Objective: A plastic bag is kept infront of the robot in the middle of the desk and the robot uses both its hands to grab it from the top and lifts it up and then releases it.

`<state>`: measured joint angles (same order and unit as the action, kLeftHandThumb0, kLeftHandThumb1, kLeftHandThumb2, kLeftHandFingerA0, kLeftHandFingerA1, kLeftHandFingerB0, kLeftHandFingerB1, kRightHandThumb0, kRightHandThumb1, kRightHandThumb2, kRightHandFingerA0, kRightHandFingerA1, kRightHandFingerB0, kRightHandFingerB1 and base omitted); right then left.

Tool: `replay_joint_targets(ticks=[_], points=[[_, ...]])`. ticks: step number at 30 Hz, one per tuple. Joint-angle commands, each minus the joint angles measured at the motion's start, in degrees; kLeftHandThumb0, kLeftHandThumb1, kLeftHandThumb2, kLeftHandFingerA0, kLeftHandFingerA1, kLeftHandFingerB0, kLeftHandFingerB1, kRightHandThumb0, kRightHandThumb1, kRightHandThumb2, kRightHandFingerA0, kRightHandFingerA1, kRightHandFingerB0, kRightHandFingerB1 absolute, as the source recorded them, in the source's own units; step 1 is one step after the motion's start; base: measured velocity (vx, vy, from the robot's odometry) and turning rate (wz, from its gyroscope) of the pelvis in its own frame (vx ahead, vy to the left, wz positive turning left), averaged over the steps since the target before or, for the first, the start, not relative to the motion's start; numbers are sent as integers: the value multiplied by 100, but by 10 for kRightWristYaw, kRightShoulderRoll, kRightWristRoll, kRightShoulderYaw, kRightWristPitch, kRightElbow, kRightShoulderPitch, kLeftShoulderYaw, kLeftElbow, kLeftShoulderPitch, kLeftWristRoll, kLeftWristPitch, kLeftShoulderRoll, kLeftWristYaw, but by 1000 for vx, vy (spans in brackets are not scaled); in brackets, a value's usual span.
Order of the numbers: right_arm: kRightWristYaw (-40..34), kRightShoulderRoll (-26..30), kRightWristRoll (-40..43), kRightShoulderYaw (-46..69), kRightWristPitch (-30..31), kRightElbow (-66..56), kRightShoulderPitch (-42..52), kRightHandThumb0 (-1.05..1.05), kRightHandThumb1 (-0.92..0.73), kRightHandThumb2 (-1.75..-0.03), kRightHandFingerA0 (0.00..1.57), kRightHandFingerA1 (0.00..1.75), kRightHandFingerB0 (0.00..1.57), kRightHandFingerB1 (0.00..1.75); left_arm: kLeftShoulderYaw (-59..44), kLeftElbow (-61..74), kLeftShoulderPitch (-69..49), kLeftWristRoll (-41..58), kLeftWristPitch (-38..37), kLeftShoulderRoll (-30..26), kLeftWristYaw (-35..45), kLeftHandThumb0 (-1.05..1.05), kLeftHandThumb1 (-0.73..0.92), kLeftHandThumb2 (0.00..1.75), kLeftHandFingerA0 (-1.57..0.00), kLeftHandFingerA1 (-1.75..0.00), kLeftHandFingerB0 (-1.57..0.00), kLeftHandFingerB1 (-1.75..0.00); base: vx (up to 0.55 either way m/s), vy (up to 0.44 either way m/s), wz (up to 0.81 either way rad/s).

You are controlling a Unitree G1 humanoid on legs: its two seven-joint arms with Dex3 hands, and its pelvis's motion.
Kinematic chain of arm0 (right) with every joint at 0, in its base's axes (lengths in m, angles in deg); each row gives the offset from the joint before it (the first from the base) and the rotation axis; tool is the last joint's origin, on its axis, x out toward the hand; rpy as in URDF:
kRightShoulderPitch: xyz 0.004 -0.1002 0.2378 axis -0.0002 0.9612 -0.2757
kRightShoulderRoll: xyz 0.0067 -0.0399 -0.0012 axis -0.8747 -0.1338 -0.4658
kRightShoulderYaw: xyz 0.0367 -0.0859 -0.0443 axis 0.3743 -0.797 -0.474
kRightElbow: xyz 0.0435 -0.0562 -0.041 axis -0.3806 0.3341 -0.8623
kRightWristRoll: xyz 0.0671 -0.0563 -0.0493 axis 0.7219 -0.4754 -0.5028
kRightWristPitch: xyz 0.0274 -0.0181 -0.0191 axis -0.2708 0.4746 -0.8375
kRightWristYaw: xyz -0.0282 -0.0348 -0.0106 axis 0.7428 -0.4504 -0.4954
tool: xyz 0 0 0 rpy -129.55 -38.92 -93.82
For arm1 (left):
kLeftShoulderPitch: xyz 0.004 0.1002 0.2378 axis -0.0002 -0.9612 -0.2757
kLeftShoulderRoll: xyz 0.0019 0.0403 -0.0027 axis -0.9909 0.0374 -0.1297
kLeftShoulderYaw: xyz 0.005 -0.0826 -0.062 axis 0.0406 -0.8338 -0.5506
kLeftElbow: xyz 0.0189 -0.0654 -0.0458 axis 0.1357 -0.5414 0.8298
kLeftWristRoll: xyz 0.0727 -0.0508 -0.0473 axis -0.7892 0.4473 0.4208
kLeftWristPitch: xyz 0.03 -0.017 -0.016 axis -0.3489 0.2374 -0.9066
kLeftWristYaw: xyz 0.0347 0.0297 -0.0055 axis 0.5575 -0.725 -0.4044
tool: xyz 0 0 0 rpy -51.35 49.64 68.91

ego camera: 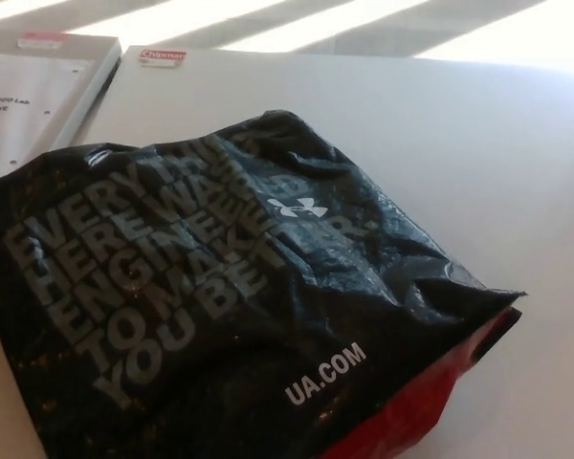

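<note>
Black plastic bag (239, 306) fills most of your head view, lying crumpled on the pale grey surface (459, 134) and running off the bottom and left edges of the frame. Grey block lettering on its top face reads "EVERYTHING HERE WAS ENGINEERED TO MAKE YOU BETTER", angled up toward the right, partly lost in the creases. You've got a small white logo (297, 207) near the upper middle of the bag and white "UA.COM" text (326, 373) lower down. Red inner lining (430, 406) shows along the bag's lower right edge, where the mouth gapes slightly. Bag sits roughly mid-surface, its right corner pointing toward picture right with bare surface beyond it. At upper left, a second grey panel (100, 72) butts against the surface, carrying a white printed sheet (24, 105), text too cut off to read. Small red-and-white label (163, 56) sits at the surface's far edge, another pinkish one (43, 39) on the panel. Neither robot hand is in frame, so you can't check finger state for left or right from this. Nothing is touching the bag.
</note>
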<state>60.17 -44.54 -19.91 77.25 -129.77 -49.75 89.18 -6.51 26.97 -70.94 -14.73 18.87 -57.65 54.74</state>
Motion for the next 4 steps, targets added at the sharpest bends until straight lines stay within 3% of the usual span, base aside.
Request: replay_joint_targets(ticks=[1, 4], points=[[-296, 179, -212, -31, -42, 332, -46, -70, -68, -95, 0, 12, 0, 11, -158, -140, 43, 310, -54, 2, 90, -59, 67, 103, -3, -45, 0, -36, 0, 0, 0], [-319, 204, -199, -58, -23, 402, -76, -70, -65, -93, 0, 12, 0, 10, -183, -210, 81, 293, -44, -14, 98, -60, 68, 103, 0, -44, -1, -32, 0, 0, 0]])
